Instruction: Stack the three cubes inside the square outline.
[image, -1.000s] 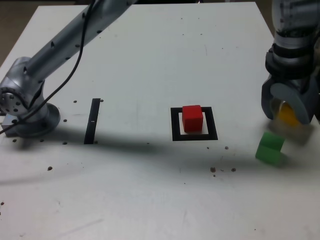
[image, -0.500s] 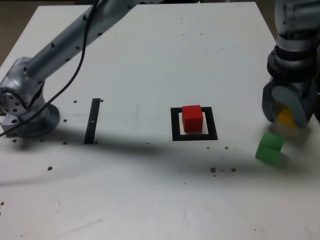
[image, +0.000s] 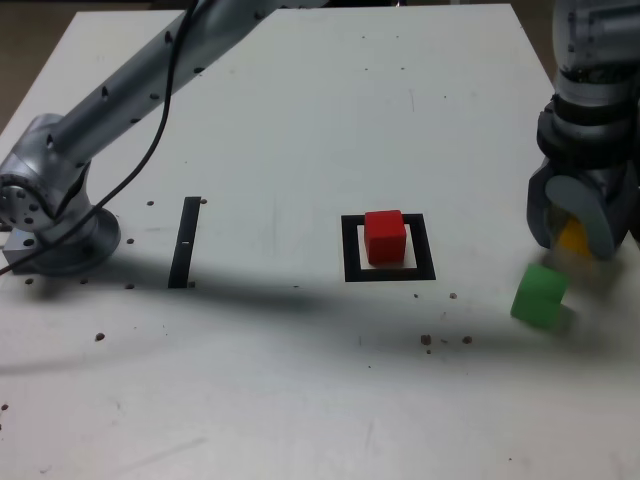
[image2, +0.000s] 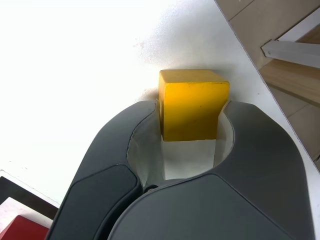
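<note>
White and matte, the table fills the exterior view, speckled with small dark marks near its front edge. Just right of centre lies the square outline, and the red cube sits inside it on the white middle. At about nine o'clock from the outline, well apart, runs a straight black tape strip, and beyond that stands the arm's silver base.

At roughly three o'clock from the outline, near the table's edge, the end effector points down and is clenched on the yellow cube. The wrist view shows its dark fingers pressed against two opposite sides of that yellow cube, with the table white beneath. The green cube rests on the table just beside the end effector, at about seven o'clock from it, tilted askew to the table's edges.
</note>
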